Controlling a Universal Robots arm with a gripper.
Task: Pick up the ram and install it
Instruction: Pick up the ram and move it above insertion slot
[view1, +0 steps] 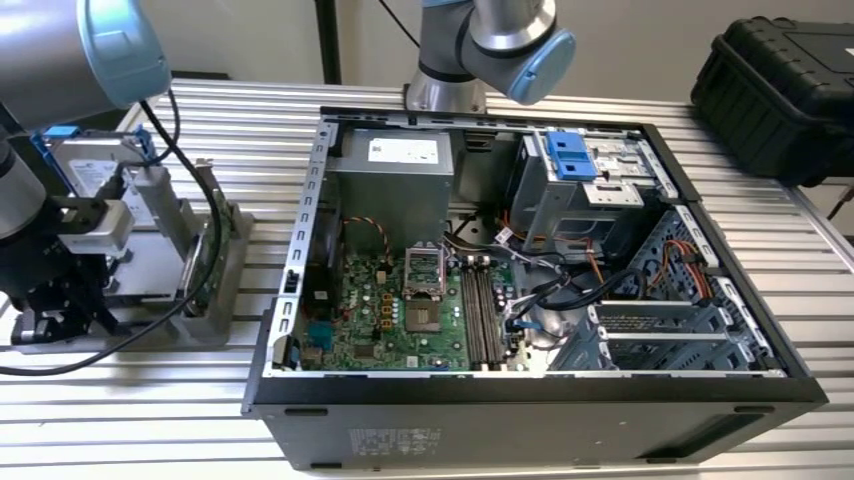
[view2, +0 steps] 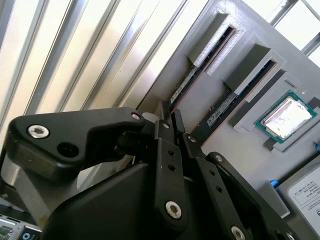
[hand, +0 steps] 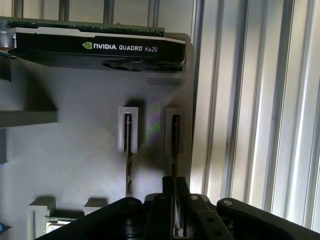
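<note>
In the exterior view the silver-and-blue jointed robot arm (view1: 80, 50) reached from its base behind the computer over to the exterior view's left and bent straight down, so the wrist hung vertically over a grey moulded holder plate (hand: 75, 150). The black two-fingered gripper (hand: 175, 186) pointed down at that plate. Its fingers (hand: 167, 192) were drawn in to a narrow gap with the ram (hand: 175, 145), a thin dark circuit-board stick, between them. They looked closed on its upper edge while the stick stood on edge in its grey slot. A second dark memory stick (hand: 128, 150) stood in the neighbouring slot just beside the gripper, and a black graphics card with a green board (hand: 100, 50) lay farther off. A square silver-topped processor chip (view2: 287, 117) sat beyond the two sticks. Well away from the gripper, toward the exterior view's right, the open black computer case (view1: 534, 385) lay on its side, showing its green motherboard (view1: 387, 310) and the parallel memory slots (view1: 481, 315).
</note>
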